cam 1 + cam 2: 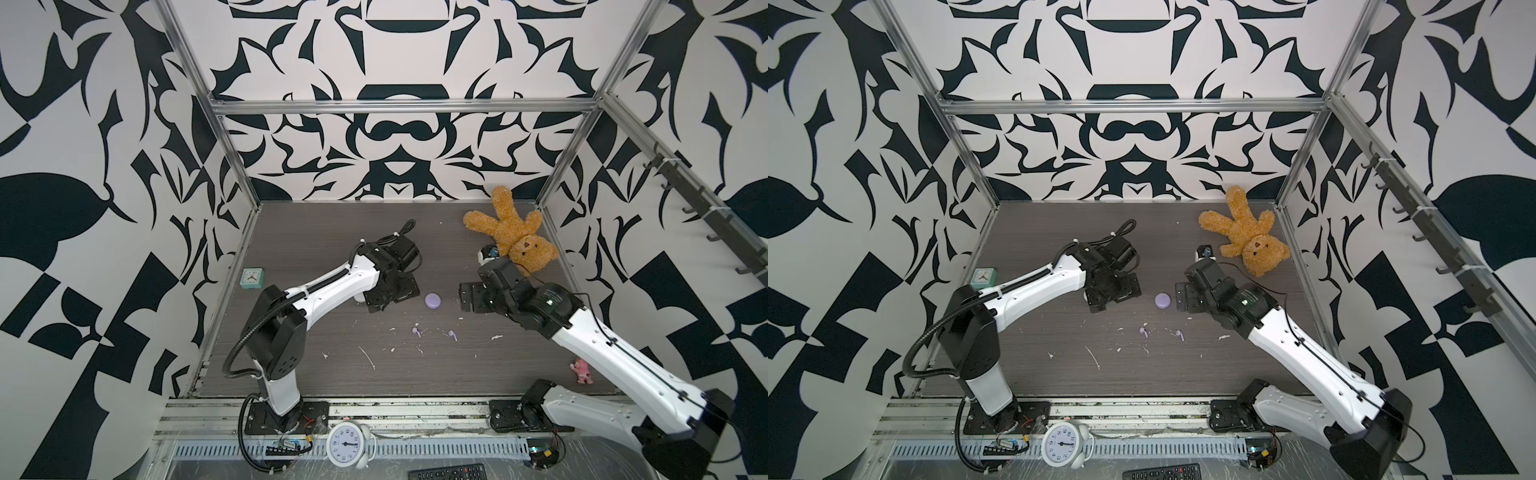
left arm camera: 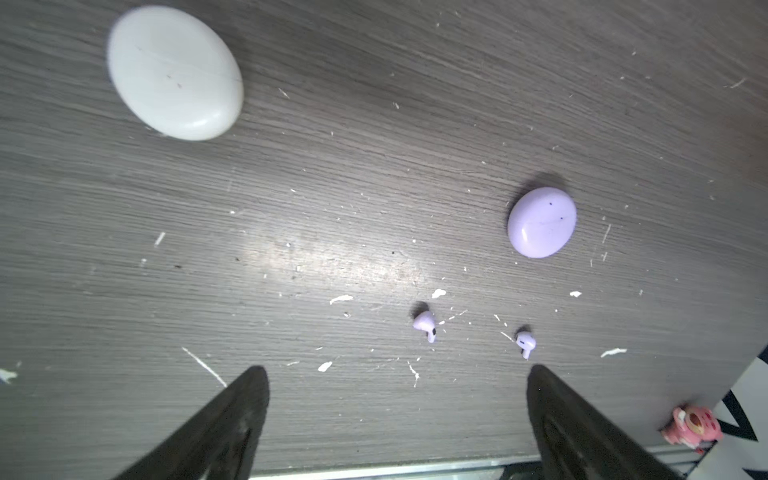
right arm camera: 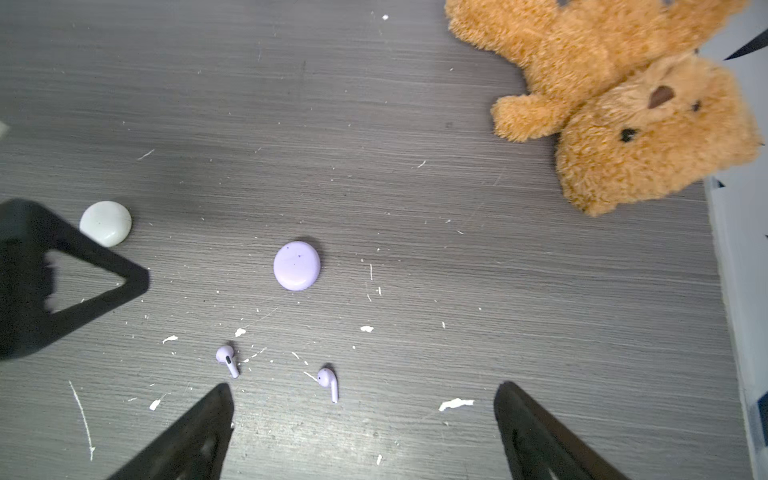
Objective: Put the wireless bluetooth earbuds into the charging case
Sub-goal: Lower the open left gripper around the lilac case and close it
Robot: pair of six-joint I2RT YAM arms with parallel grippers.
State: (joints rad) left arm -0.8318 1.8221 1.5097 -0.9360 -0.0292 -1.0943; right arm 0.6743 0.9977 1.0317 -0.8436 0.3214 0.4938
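Dark wood-grain worktop (image 1: pixel 478 374), flecked with white scraps, sits inside a cage of black-and-white patterned walls. Over it the left fingers (image 2: pixel 237 415) are spread wide with nothing between them. The right fingers (image 3: pixel 199 432) are just as wide and just as empty. Both pairs hang clear of the surface, one on each side of the purple charging case (image 1: pixel 433 300).

That case lies closed, its lid seam shut. Nearer the front edge lie the left purple earbud (image 1: pixel 415 331) and the right purple earbud (image 1: pixel 451 333). They are on their sides among the scraps, apart from each other, near the case and touching nothing. The white charging case (image 2: pixel 174 72) rests close under the left arm's wrist and is also closed. No white earbuds show in any view; they may be inside that case, but I cannot tell.

I judge the task to be at its very start: nothing is gripped and neither purple earbud is seated. The purple case most likely has to be opened first, probably with one arm steadying the smooth round shell while the other lifts the lid. After that, a pair of fingers must come down low over one earbud and close from wide to very narrow across its head or stem. The white flecks beside it must not be caught in the grip.

Further out, a brown teddy bear (image 1: pixel 515 232) lies in the far right corner. A pink figurine (image 1: pixel 582 371) stands beside the right arm, and a teal clock (image 1: pixel 252 278) sits by the left wall, all well apart from the work.
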